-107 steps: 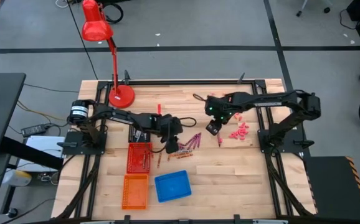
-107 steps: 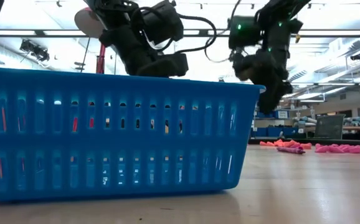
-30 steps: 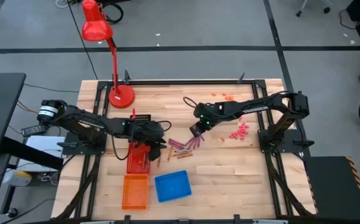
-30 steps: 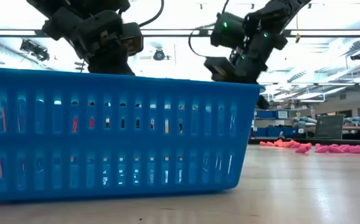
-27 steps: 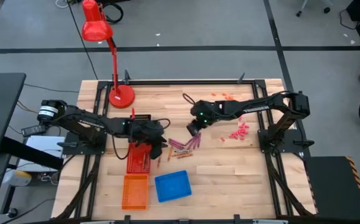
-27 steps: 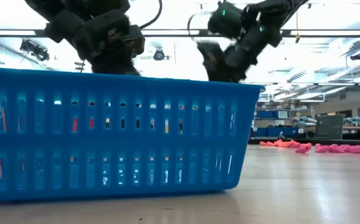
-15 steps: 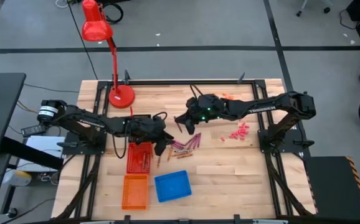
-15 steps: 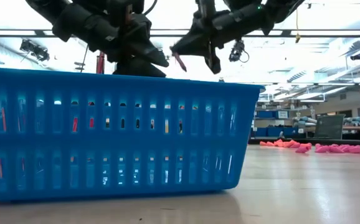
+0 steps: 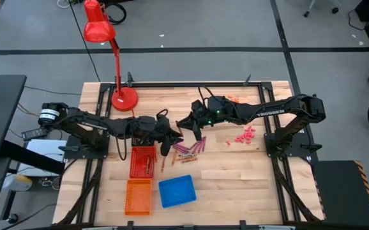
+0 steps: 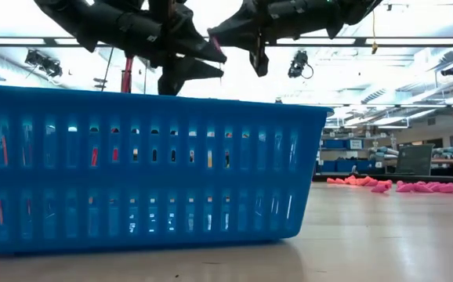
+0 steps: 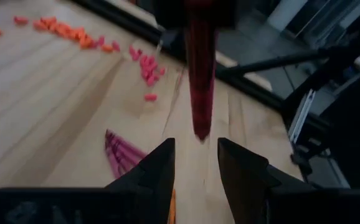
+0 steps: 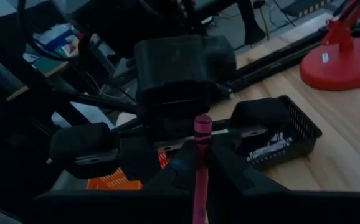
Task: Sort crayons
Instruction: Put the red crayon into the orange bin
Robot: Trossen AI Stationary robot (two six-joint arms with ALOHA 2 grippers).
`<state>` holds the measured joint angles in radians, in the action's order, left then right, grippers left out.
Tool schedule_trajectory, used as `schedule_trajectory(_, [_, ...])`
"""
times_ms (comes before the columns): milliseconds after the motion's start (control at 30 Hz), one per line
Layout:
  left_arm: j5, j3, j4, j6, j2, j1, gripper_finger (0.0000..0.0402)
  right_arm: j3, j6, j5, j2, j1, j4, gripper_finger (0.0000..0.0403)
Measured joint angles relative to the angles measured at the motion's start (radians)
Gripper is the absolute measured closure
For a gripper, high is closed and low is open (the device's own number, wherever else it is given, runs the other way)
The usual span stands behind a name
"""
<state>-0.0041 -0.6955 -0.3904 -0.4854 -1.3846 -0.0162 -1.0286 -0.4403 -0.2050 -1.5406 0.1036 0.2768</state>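
While right gripper (image 12: pixel 200 163) jaws pinch a magenta crayon (image 12: pixel 198 162), left gripper (image 11: pixel 194 163) jaws parted, empty.

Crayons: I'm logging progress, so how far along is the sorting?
Partly done: the red basket already holds some crayons. In hand: the right gripper is shut on a magenta crayon, presenting it to the open left gripper. Left: the crayon pile on the table.

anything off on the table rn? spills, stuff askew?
Nothing damaged. Loose crayons lie fanned on the bare wood beside the red basket, still unsorted. Small pink bits and orange bits are scattered near the right arm. The right tool holds a magenta crayon toward the open left tool.
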Motion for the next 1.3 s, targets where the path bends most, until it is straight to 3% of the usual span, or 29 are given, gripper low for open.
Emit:
schedule_trajectory(667, [-0.001,0.000,-0.144,0.003,0.000,0.039,0.0272,0.000,0.044,0.020,0.000,0.000,0.071,0.0366])
schedule_trajectory(1100, [0.003,0.000,-0.148,0.003,0.000,0.077,0.0376,0.000,0.048,0.029,-0.001,0.007,0.068,0.0365])
schedule_trajectory(1300, [0.001,0.000,-0.147,-0.008,0.000,0.079,0.0376,0.000,0.071,0.024,-0.001,0.011,0.063,0.0333])
